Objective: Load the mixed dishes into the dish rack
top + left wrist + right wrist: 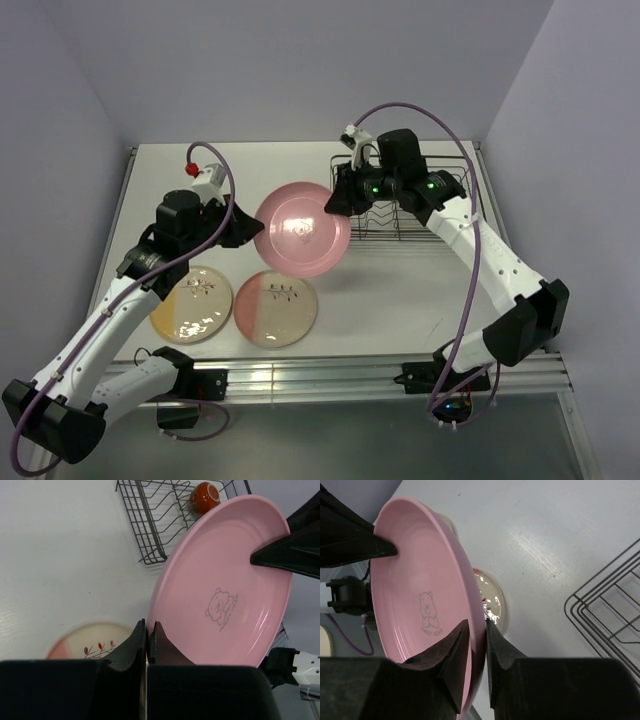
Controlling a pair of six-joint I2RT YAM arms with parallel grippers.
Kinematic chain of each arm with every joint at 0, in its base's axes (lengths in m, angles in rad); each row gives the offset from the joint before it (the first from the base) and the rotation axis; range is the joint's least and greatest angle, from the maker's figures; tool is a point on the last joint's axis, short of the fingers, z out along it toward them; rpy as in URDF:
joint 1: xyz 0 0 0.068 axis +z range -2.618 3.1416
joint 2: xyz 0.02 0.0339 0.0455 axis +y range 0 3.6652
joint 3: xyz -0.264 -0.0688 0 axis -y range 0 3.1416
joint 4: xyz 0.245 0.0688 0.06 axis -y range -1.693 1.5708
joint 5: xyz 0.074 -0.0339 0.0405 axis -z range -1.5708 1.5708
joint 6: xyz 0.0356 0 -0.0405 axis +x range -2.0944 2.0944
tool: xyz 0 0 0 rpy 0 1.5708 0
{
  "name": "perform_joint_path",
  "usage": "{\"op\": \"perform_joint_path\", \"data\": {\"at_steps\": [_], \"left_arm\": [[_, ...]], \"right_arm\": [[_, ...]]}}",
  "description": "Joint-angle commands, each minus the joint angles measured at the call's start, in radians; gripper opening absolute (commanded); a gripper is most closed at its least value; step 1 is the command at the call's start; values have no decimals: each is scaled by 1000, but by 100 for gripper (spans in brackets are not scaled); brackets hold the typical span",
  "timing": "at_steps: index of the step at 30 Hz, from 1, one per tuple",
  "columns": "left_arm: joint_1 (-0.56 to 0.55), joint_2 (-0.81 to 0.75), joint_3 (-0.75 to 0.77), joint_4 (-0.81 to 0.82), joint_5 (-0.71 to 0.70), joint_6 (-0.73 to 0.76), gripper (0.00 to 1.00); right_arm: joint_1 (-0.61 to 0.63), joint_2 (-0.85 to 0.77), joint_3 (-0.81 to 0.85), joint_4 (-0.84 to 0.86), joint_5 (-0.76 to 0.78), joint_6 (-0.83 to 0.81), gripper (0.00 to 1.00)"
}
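The plain pink plate (303, 228) with a bear print is held tilted above the table, one gripper on each side. My left gripper (252, 225) is shut on its left rim, as the left wrist view (148, 625) shows. My right gripper (340, 203) is slightly open around its right rim, which lies between the jaws in the right wrist view (477, 625). The dark wire dish rack (400, 225) stands behind the right arm. The orange-red cup (204, 497) sits in it. The yellow-and-cream plate (192, 304) and the pink-and-cream plate (276, 308) lie flat at the front. The white and lime-green bowls are not visible.
The rack (150, 525) is just beyond the pink plate's far edge, and its corner (605, 605) shows at the right of the right wrist view. The table's metal front rail (330, 375) runs below the two flat plates. Walls close in the table on the left, back and right.
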Motion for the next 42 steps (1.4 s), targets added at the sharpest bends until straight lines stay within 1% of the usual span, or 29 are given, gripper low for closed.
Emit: {"op": "perform_joint_path", "data": {"at_steps": [1,2,4,5,6,8,9,10,14,15,16,17,18,19,20,21,23,25,26,27,29,30,32,33,34,36,37,39,42], "left_arm": [[-33,-43,57,104,89,6,0],[-33,-46,57,98,86,13,0],[-35,-56,63,89,85,19,0],[-33,-57,65,78,83,22,0],[-33,-60,65,76,80,25,0],[-33,-65,63,73,74,26,0],[-33,-66,59,78,74,26,0],[-35,-65,57,76,75,26,0],[-33,-59,62,66,46,26,0],[-33,-56,68,52,33,21,3],[-33,-51,72,43,-15,15,18],[-33,-46,77,34,-46,-2,37],[-33,-36,92,23,-84,-16,66],[-33,-31,98,3,-124,-33,75],[-35,-27,103,0,-183,-53,82],[-33,-17,112,4,-198,-59,99],[-33,-4,128,-2,-213,-71,99],[-33,24,167,-23,-283,-83,99],[-33,35,180,-48,-315,-99,99],[-35,47,201,-58,-389,-109,99],[-33,55,211,-68,-457,-146,99],[-33,61,204,-57,-478,-152,99],[-33,64,182,-19,-449,-175,99],[-33,66,140,39,-401,-186,99],[-33,66,113,73,-371,-198,99],[-33,69,42,157,-322,-237,99],[-33,73,24,173,-293,-247,99],[-35,79,-21,196,-276,-266,99],[-39,78,-79,227,-242,-258,97]], "right_arm": [[42,30,46,3,-101,-20,31],[42,35,51,0,-113,-23,32],[42,45,64,-12,-125,-32,40],[42,48,69,-17,-130,-35,41],[40,50,72,-21,-148,-38,41],[42,45,69,-17,-151,-34,34],[42,44,67,-12,-145,-32,8],[42,42,64,-14,-138,-25,0],[42,22,32,-8,-118,-23,0],[42,12,20,12,-113,-24,0],[42,-7,2,23,-95,-20,0],[42,-19,-8,35,-73,-17,0],[42,-30,-18,61,-49,-12,0],[43,-53,-31,72,27,-8,0],[42,-60,-32,80,60,-8,0],[43,-64,-26,66,92,-17,0],[42,-65,-2,57,163,-31,0],[40,-67,20,46,206,-40,0],[40,-67,27,44,279,-43,0],[40,-67,35,43,324,-44,0],[41,-100,17,84,449,-67,0],[42,-117,-1,153,591,-87,0],[40,-171,-66,240,715,-188,0],[38,-182,-89,329,806,-236,0],[38,-192,-119,375,841,-341,0],[23,-182,-114,434,861,-423,0],[-13,-151,-60,427,837,-463,0],[-60,-104,16,397,778,-486,0],[-110,-77,5,489,743,-645,0]]}}
